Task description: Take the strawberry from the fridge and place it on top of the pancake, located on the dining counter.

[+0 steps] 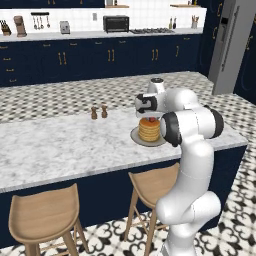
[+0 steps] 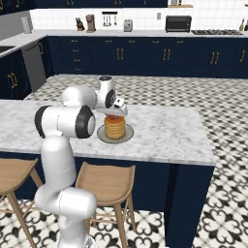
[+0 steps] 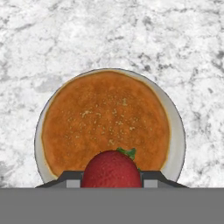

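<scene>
In the left base view the gripper [image 1: 149, 118] hangs just above the one pancake [image 1: 149, 130] stack on its plate [image 1: 136, 136], on the dining counter [image 1: 60, 145], with two small shakers [image 1: 98, 112] at ten o'clock of it and two stools [image 1: 45, 212] below. The right base view shows the same hover, one strawberry [image 2: 113, 116] red between gripper and stack. In the hand view the jaws are clamped on that strawberry at six o'clock; I judge this the placing step, calling for a short descent and release.

red strawberry [image 3: 112, 168] sits directly above the pancake [image 3: 105, 124]. golden stack on grey plate, on the marble dining counter [image 1: 60, 145].
</scene>
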Controlling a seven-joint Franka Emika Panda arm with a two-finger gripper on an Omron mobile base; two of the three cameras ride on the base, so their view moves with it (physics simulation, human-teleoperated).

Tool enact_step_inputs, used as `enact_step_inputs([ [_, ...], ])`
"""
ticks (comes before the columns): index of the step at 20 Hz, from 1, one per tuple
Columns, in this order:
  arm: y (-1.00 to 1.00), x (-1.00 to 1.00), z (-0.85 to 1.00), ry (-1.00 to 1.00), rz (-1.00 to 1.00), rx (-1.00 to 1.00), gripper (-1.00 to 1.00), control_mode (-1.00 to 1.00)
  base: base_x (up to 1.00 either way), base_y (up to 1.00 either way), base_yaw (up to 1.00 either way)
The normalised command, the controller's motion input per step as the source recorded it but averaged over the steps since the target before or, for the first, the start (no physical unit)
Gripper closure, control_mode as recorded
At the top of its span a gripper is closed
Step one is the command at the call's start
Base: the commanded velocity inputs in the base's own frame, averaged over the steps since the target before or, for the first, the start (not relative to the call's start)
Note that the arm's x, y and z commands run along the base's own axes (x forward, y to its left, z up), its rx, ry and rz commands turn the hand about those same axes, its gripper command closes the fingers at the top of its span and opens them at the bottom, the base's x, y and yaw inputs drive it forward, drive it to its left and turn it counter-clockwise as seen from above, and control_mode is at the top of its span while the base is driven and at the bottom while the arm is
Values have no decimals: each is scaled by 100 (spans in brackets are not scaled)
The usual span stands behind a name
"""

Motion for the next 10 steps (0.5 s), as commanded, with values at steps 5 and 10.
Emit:
enact_step_inputs([
  [5,0,1,0,0,0,0,100,-100,0,0,0],
  [10,0,20,1,0,4,0,100,-100,0,0,0],
])
